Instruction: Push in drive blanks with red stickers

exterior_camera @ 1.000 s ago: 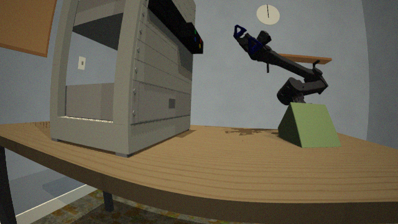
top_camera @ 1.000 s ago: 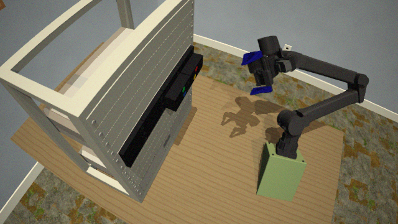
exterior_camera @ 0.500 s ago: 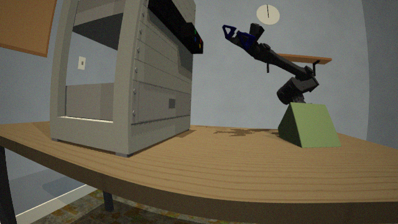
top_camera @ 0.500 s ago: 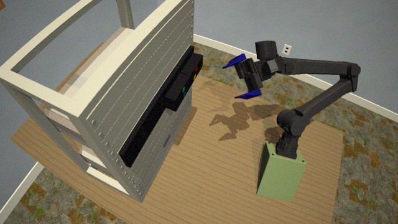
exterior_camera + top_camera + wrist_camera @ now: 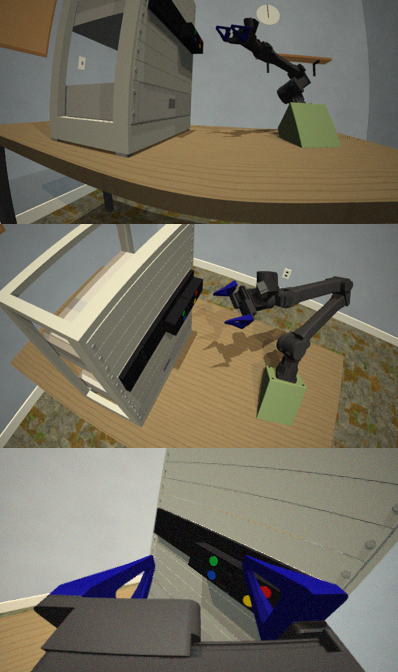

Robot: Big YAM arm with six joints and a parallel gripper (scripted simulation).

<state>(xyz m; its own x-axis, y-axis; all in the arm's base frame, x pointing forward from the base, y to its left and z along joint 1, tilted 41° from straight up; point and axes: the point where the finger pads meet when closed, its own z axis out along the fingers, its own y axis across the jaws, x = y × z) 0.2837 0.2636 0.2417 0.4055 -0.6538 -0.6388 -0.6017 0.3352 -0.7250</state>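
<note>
The grey rack (image 5: pixel 137 305) (image 5: pixel 155 93) (image 5: pixel 280 498) stands on the left part of the wooden table (image 5: pixel 202 401). A black slot high in its front holds black drive blanks (image 5: pixel 178 314) (image 5: pixel 190 35) that stick out. One blank at the far end bears a red sticker (image 5: pixel 196 292) (image 5: pixel 265 592), with a yellow sticker (image 5: pixel 194 300) (image 5: pixel 247 600) beside it. The nearer blanks bear a green sticker (image 5: pixel 183 312) (image 5: pixel 213 561) and a blue sticker (image 5: pixel 183 317) (image 5: pixel 211 575). My gripper (image 5: pixel 220 308) (image 5: pixel 224 30) (image 5: pixel 198 560) is open and empty. It hovers in the air a short way in front of the blanks, pointing at them, touching nothing.
The arm rises from a green pedestal (image 5: pixel 280 398) (image 5: pixel 308 124) on the right part of the table. The rack's open frame (image 5: pixel 37 264) stretches back to the left. A wall shelf (image 5: pixel 298 58) hangs behind the arm.
</note>
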